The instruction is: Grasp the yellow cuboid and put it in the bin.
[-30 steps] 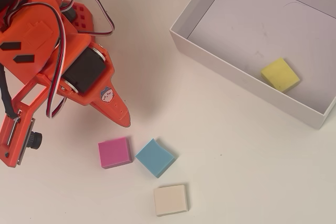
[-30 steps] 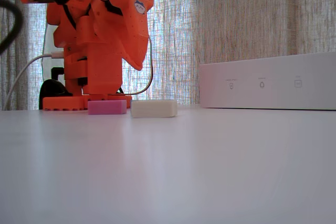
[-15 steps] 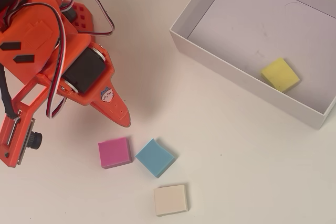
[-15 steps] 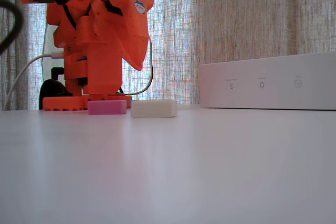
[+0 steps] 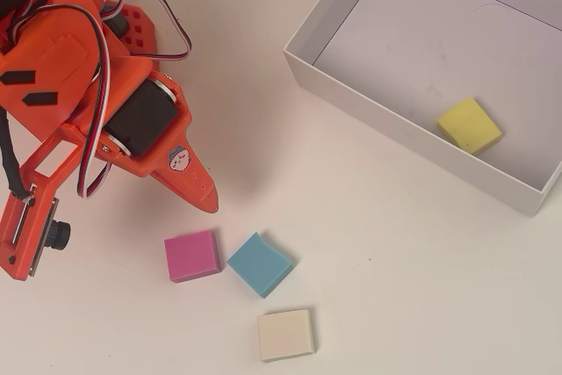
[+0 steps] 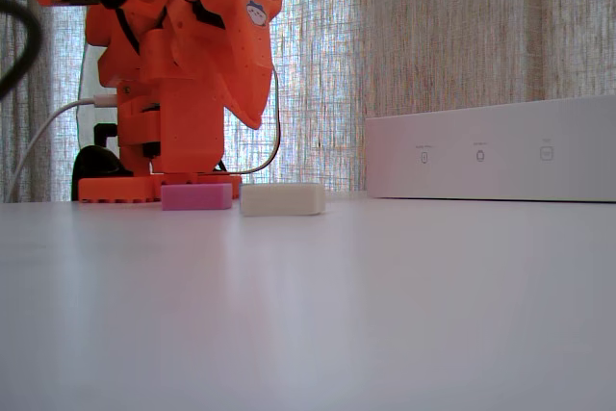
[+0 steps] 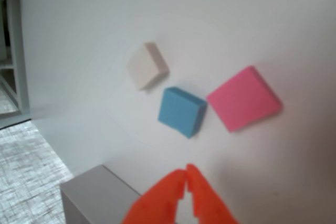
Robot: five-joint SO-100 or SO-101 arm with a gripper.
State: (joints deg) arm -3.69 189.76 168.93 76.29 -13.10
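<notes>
The yellow cuboid (image 5: 470, 125) lies flat inside the bin (image 5: 395, 125), near its front wall, in the overhead view. The bin's white side wall shows in the fixed view (image 6: 491, 161) and hides the cuboid there. A corner of the bin shows in the wrist view (image 7: 94, 198). My orange gripper (image 5: 209, 199) is far left of the bin, raised above the table, with its tip near the pink block. In the wrist view the gripper (image 7: 186, 174) has its jaws closed together with nothing between them. It also shows raised in the fixed view (image 6: 252, 122).
A pink block (image 5: 191, 255), a blue block (image 5: 260, 263) and a cream block (image 5: 285, 334) lie on the white table just below the gripper. All three show in the wrist view: pink (image 7: 243, 98), blue (image 7: 181, 111), cream (image 7: 147, 65). The arm's base stands at the top left.
</notes>
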